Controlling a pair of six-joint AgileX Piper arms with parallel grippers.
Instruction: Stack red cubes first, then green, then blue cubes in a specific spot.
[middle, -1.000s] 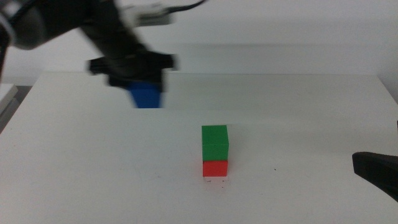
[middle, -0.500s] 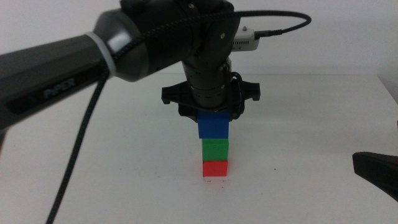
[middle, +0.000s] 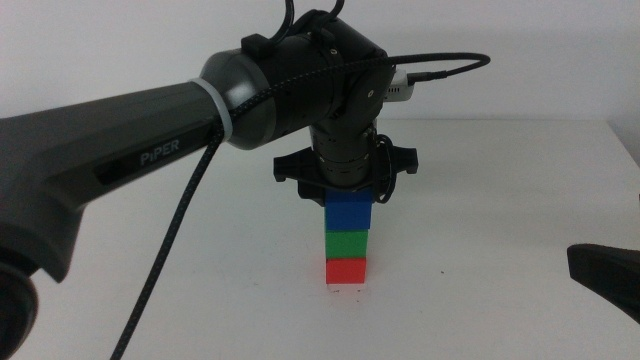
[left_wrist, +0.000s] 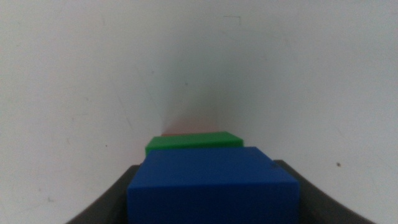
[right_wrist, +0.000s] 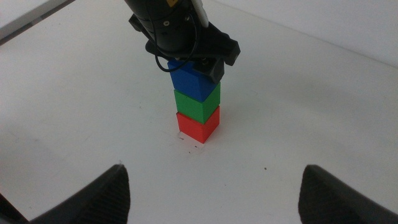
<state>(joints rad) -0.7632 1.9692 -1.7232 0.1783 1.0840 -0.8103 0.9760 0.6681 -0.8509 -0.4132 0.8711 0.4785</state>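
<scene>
The red cube (middle: 346, 271) sits on the white table on the specific spot (middle: 346, 291), where faint dark specks show at its front. The green cube (middle: 347, 243) rests on the red one. The blue cube (middle: 349, 212) is on top of the green, touching it as far as I can tell. My left gripper (middle: 349, 203) comes straight down from above and is shut on the blue cube (left_wrist: 211, 186). The green cube (left_wrist: 194, 142) peeks out beyond it. The right wrist view shows the red cube (right_wrist: 198, 126), green cube (right_wrist: 197, 102) and blue cube (right_wrist: 193, 79). My right gripper (middle: 605, 275) waits open at the right edge.
The left arm (middle: 150, 130) and its cable (middle: 170, 250) stretch across the left half of the middle view above the table. The table's far edge (middle: 500, 120) runs behind the stack.
My left gripper has carried the blue cube from the back left to above the stack and lowered it onto the green cube. The right gripper has not moved.
</scene>
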